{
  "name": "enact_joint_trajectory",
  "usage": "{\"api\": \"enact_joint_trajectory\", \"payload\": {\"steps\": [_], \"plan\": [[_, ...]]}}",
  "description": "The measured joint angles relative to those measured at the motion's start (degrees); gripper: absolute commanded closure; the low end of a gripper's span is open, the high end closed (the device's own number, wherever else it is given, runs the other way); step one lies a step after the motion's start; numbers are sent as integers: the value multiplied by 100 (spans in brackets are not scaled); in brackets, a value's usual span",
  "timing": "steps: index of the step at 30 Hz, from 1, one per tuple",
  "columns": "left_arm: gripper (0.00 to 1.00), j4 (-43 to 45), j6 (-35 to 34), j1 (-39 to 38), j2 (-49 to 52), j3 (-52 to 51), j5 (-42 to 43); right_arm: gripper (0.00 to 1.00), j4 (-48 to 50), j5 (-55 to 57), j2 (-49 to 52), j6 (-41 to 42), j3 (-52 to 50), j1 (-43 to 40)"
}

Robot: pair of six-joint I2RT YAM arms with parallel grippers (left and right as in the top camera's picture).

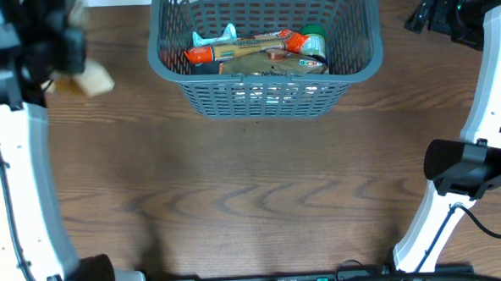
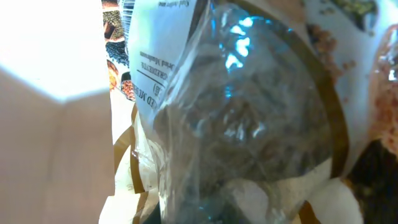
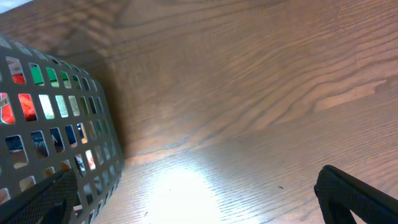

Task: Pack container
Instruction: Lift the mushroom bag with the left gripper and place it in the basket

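Note:
The grey-blue lattice container (image 1: pixel 356 66) stands at the table's far middle and holds several food packets (image 1: pixel 259 54). Its slotted wall also shows at the left of the right wrist view (image 3: pixel 74 124). My left gripper (image 1: pixel 60 43) is blurred at the far left, left of the container, with a tan packet (image 1: pixel 95 79) hanging at it. In the left wrist view a food packet with a clear window (image 2: pixel 249 118) fills the frame and hides the fingers. My right gripper (image 3: pixel 199 205) is wide open and empty over bare wood, right of the container; it also shows in the overhead view (image 1: pixel 436 14).
The wooden table (image 1: pixel 253 191) stretches in front of the container. White arm links stand at the left (image 1: pixel 24 184) and right (image 1: pixel 487 130) edges. A pale box-like surface (image 2: pixel 56 137) sits beside the packet in the left wrist view.

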Motion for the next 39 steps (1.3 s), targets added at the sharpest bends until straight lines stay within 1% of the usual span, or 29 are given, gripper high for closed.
{"api": "enact_joint_trajectory", "payload": {"steps": [2, 4, 7, 8, 9, 12, 14, 17, 20, 25, 29, 30, 31, 32, 33, 34, 39], "plan": [[94, 249, 385, -474, -9, 332, 35, 1, 2, 0, 0, -13, 2, 0], [94, 693, 929, -933, -9, 481, 50, 1, 0, 0, 0, -31, 2, 0], [94, 1357, 1847, -1495, 24, 514, 74, 1, 0, 0, 0, -46, 2, 0], [94, 1681, 2308, -1720, 87, 520, 83, 1, 0, 0, 0, -50, 2, 0], [94, 1757, 2446, -1773, 109, 527, 83, 1, 0, 0, 0, -52, 2, 0], [94, 2398, 3274, -2083, 433, 551, 107, 1, 0, 0, 0, -70, 0, 0], [94, 2745, 3615, -2258, 780, 566, 122, 1, -4, -2, 0, -76, 0, 0], [94, 2949, 3904, -2455, 1353, 568, 129, 1, -13, 0, 0, -81, 2, 0], [94, 2903, 4028, -2623, 1998, 568, 127, 1, -57, 0, 0, -94, 2, 0], [94, 2428, 4017, -2758, 2879, 555, 125, 1, -138, 0, 0, -96, 0, 0], [94, 2063, 3921, -2715, 3244, 544, 122, 1, -168, 0, 0, -96, 0, 0], [91, 2002, 3893, -2695, 3279, 544, 122, 1, -177, 0, 0, -96, 0, 0], [77, 1934, 3877, -2671, 3307, 544, 122, 1, -177, 0, 0, -96, 0, 0], [52, 1886, 3858, -2643, 3320, 544, 120, 1, -179, 0, 0, -96, 0, 0], [22, 1851, 3799, -2612, 3327, 544, 125, 1, -177, 0, 0, -96, 0, 0], [1, 1834, 3711, -2581, 3327, 544, 122, 1, -177, 0, 0, -96, 0, 0], [2, 1821, 3211, -2446, 3327, 544, 109, 1, -109, 0, 0, -96, 0, 0]]}}
